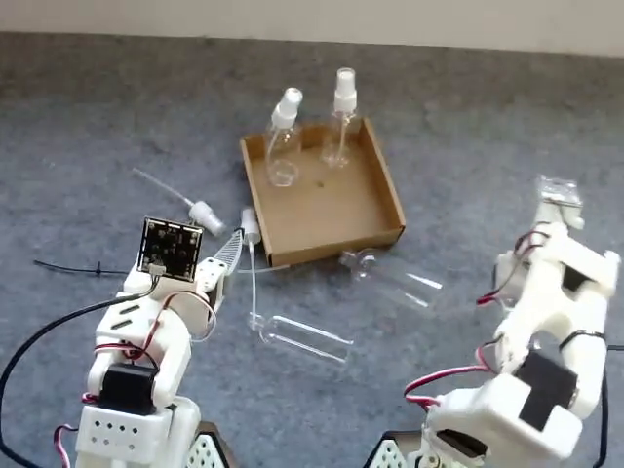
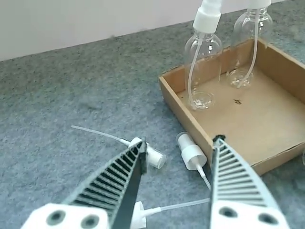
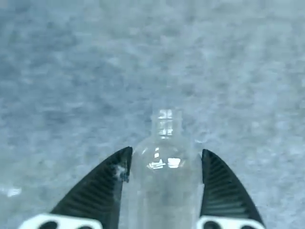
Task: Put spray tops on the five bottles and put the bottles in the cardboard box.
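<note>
At the high view's right edge the right gripper (image 3: pixel 165 151) pinches an uncapped clear bottle (image 3: pixel 164 183), neck free, probably to take a top, while the left gripper (image 2: pixel 180 140), jaws spread, hovers at lower left over loose spray tops (image 2: pixel 190 152) beside the cardboard box (image 2: pixel 271 119) holding two capped bottles (image 2: pixel 202 71).

High view: fixed above and behind both arms, looks down and forward across the grey table (image 1: pixel 97 117), wide enough for the whole cardboard box (image 1: pixel 331 210). Left wrist view: sits just behind the left end effector (image 2: pixel 180 141), faces forward and down, low over the table; shares the box with the high view. Right wrist view: looks along the right end effector (image 3: pixel 166 151), tilted down at the table, very near the clear bottle (image 3: pixel 166 129) between its fingers.
</note>
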